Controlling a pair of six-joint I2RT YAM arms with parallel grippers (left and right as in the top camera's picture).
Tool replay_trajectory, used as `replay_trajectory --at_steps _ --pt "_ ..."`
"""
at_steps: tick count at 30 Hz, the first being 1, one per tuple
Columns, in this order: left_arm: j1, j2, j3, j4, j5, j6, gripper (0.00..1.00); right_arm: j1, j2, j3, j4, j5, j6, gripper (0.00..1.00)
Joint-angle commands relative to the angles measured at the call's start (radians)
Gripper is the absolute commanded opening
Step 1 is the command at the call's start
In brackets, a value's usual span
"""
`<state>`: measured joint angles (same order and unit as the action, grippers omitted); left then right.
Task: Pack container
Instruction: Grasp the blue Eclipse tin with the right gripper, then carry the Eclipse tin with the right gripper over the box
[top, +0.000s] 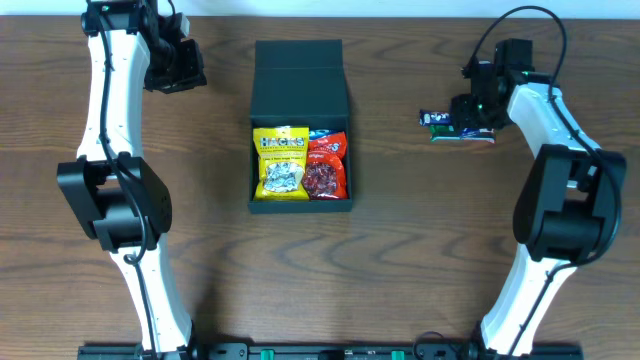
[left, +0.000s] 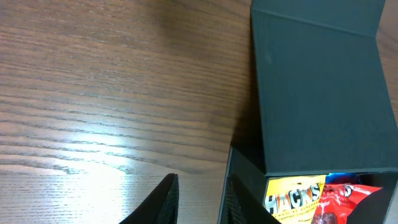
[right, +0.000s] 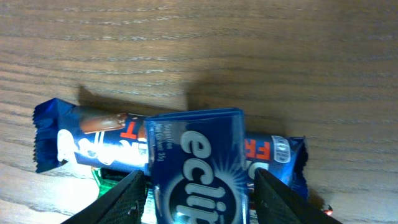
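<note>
Right gripper (right: 198, 200): jaws part open, set astride a blue gum pack (right: 196, 155). Firm contact cannot be confirmed. The pack lies across a blue bar (right: 93, 140), and a green wrapper (right: 102, 180) is seen beneath.

Step judged: picking the gum pack. The jaws are best closed squarely on the pack's long sides, clear of the bar below. A straight lift is advised so the bar is not dragged.

Container (top: 300, 75): mid-table, well apart to the left of the pile, lid open. A yellow packet (top: 281, 160) and a red packet (top: 327, 165) are packed side by side.

Left gripper (left: 196, 200): narrowly parted, empty, near the container's corner.
</note>
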<state>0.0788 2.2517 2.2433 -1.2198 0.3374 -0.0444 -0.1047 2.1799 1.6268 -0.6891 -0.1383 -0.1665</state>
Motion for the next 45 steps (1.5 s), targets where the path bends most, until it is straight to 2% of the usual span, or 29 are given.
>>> replay_trajectory --at_steps 1,4,14,22,28,37,43,45 --pt "0.006 0.005 0.025 0.002 0.003 0.011 0.26 0.015 0.015 -0.004 0.0 -0.008 -0.005 0.54" --pt "0.006 0.005 0.025 0.002 0.003 0.011 0.26 0.014 0.015 -0.004 -0.003 -0.008 0.0 0.45" --pt "0.006 0.005 0.025 0.002 0.004 0.011 0.26 0.014 0.015 -0.004 -0.011 0.001 0.022 0.31" --pt "0.006 0.005 0.025 0.002 0.003 0.011 0.26 0.015 0.0 -0.002 -0.011 -0.005 0.123 0.2" --pt "0.006 0.005 0.025 0.003 0.003 0.011 0.26 0.05 -0.063 0.073 -0.089 -0.053 0.129 0.02" --pt "0.006 0.005 0.025 0.001 0.003 0.012 0.26 0.232 -0.158 0.277 -0.233 -0.053 0.129 0.02" --pt "0.006 0.005 0.025 -0.003 0.003 0.012 0.26 0.404 -0.175 0.291 -0.307 -0.054 0.284 0.02" --pt "0.006 0.005 0.025 -0.002 0.003 0.015 0.26 0.457 -0.175 0.291 -0.329 -0.053 0.25 0.01"
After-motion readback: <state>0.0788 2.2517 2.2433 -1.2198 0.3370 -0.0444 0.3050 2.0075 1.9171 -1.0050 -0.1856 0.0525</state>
